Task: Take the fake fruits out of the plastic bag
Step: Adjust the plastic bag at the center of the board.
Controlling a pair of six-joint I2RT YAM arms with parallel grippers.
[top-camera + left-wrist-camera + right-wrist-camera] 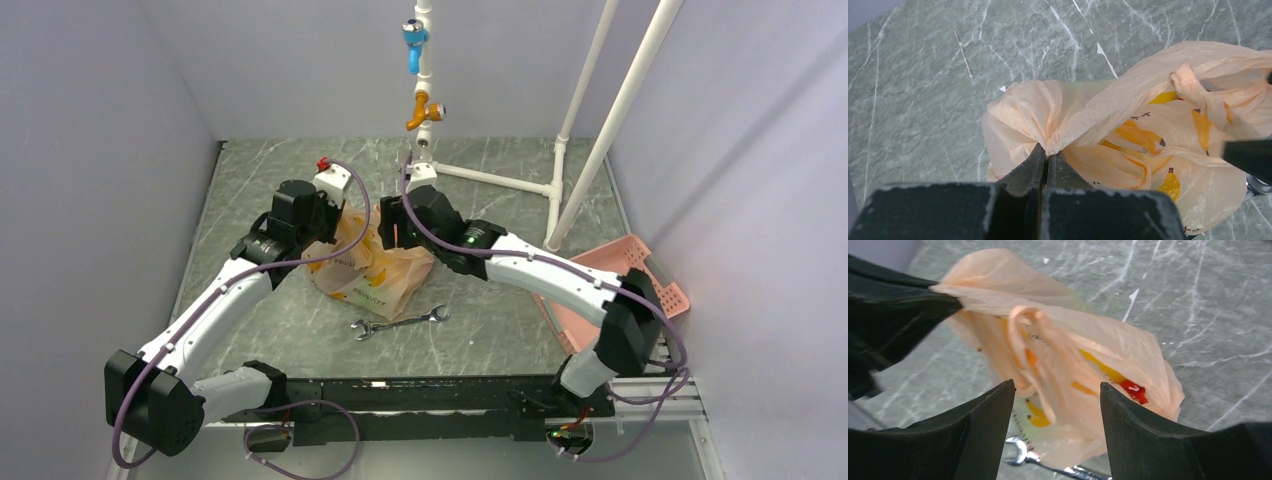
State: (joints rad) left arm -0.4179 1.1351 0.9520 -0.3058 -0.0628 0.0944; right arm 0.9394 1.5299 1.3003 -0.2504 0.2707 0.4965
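Plastic bag (385, 275) sits on the tabletop (500, 320). Its long axis runs from the left claw (1045, 157), which pinches its gathered edge, to beneath the right claw (1057, 385), spread above a handle loop (1035, 347). Wrench (398, 323) lies just beside.

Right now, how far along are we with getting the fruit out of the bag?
Done: the left gripper is pinched shut on a fold of the bag. In hand: the right gripper hangs open over a handle loop, gripping nothing. Left: all of the unpacking; no fruit lies on the table, and the bag bulges.
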